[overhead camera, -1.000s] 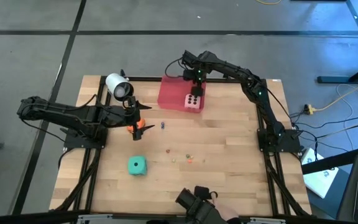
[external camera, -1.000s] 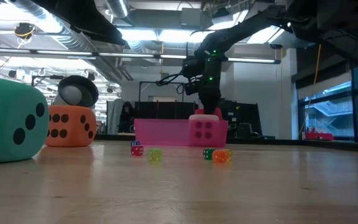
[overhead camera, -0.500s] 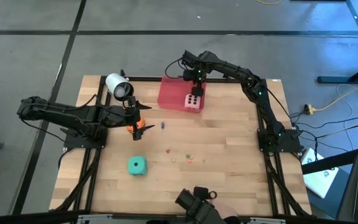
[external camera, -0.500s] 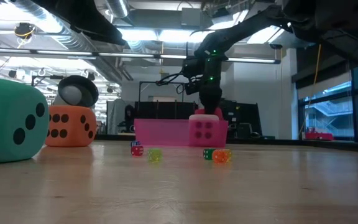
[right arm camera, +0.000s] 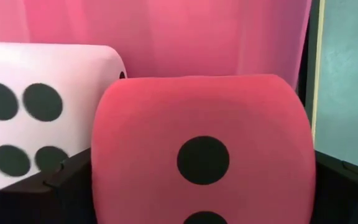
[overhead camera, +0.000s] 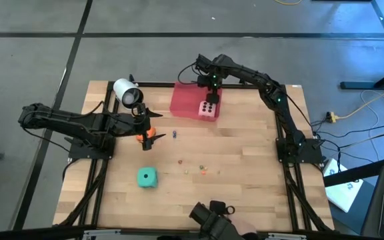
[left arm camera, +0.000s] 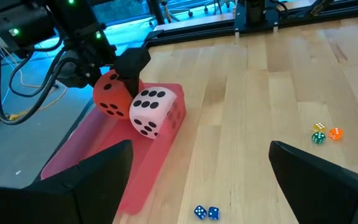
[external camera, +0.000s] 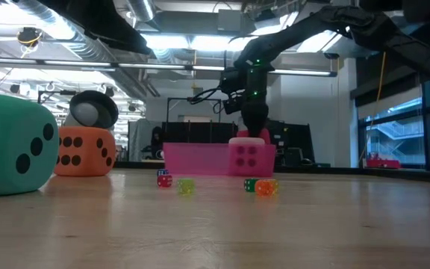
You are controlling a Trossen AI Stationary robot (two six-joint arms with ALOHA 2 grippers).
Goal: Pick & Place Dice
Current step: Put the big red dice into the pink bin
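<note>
The pink tray (overhead camera: 184,100) lies at the table's far side. In it stand the pale pink die (overhead camera: 207,110) and, leaning on it, the red die (left arm camera: 109,98). My right gripper (overhead camera: 212,91) points down over the red die (right arm camera: 204,143), open, one finger on each side of it. The orange die (overhead camera: 150,136) rests on the table at the left, partly under my left gripper (overhead camera: 147,124), which hangs open above it. The teal die (overhead camera: 147,177) sits nearer the front edge. My right gripper has its fingers (right arm camera: 64,186) close beside two opposite faces of the red die, coming from above. I cannot tell whether they touch it. The die sits in the tray against the pale pink die (left arm camera: 149,111).
Tiny coloured dice lie scattered mid-table (overhead camera: 202,168), with a blue pair (overhead camera: 175,134) near the tray. A white round object (overhead camera: 127,92) stands at the far left. A dark camera (overhead camera: 212,217) sits at the front edge.
</note>
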